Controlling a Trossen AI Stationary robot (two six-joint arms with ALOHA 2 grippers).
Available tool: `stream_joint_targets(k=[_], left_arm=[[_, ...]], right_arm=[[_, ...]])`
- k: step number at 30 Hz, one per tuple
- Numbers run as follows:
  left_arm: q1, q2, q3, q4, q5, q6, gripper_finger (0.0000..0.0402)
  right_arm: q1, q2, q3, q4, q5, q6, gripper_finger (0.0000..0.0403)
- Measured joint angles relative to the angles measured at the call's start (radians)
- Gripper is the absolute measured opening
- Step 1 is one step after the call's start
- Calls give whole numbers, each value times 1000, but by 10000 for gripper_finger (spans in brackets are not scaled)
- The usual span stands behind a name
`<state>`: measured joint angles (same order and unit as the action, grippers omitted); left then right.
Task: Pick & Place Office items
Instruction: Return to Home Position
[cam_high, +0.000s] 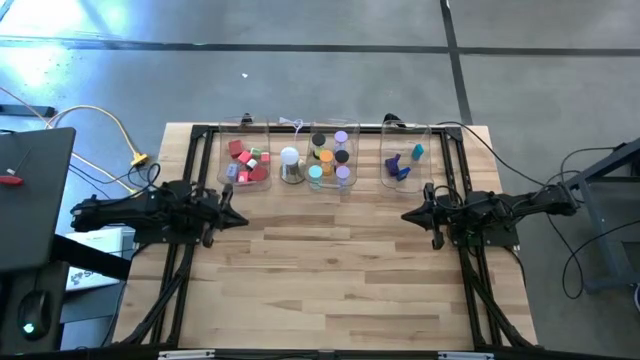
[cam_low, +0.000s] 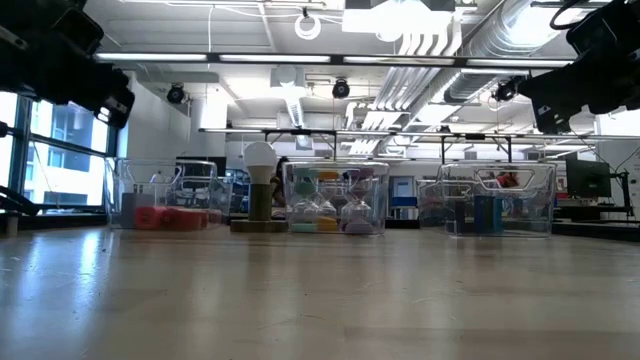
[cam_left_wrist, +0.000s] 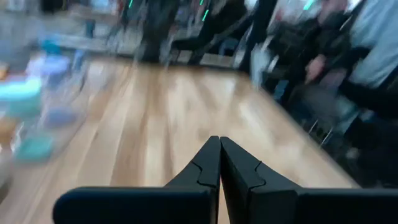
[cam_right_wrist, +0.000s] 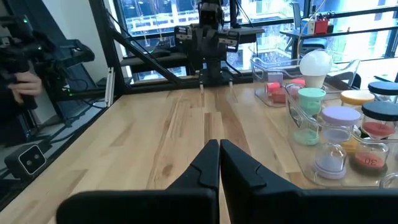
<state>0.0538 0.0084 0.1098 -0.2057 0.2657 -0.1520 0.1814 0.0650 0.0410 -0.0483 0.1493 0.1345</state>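
Every one of the office items you can see sits in a clear bin, so I judge the sorting done and the step in hand to be the retreat to home.

Take the white dome (cam_high: 290, 157) as your mark. The left bin (cam_high: 245, 128) is just beside it toward the left arm and holds the red and pink pieces (cam_high: 245, 158). The middle bin (cam_high: 343, 159) is just beside it on the other side and holds the hourglasses (cam_high: 330, 155). The right bin (cam_high: 405, 135) lies beyond that with the blue and purple pieces (cam_high: 400, 165).

Both arms hang over the table (cam_high: 330, 280), on the near side of the dome. The left gripper (cam_high: 240, 219) is off toward the left arm and the right gripper (cam_high: 407, 215) is well apart from it. Each is clenched on nothing, fingertips meeting, though the left wrist view is smeared, so read that one as probable.

The next move only calls for keeping each arm at home, clear of the bin walls.

The hourglasses stand upright, long axis vertical. The red pieces lie jumbled, and I cannot tell their headings.
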Motion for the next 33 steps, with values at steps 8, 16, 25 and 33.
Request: stream_joint_targets(k=[8,16,25,33], left_arm=[[0,0,-87,238,47,17,3],[0,0,-91,241,35,69,3],[0,0,-93,240,27,108,3],[0,0,-94,245,26,243,3]], right_arm=[[0,0,-1,1,0,0,2],[0,0,-1,2,0,0,2],[0,0,-2,4,0,0,2],[0,0,-3,8,0,0,2]])
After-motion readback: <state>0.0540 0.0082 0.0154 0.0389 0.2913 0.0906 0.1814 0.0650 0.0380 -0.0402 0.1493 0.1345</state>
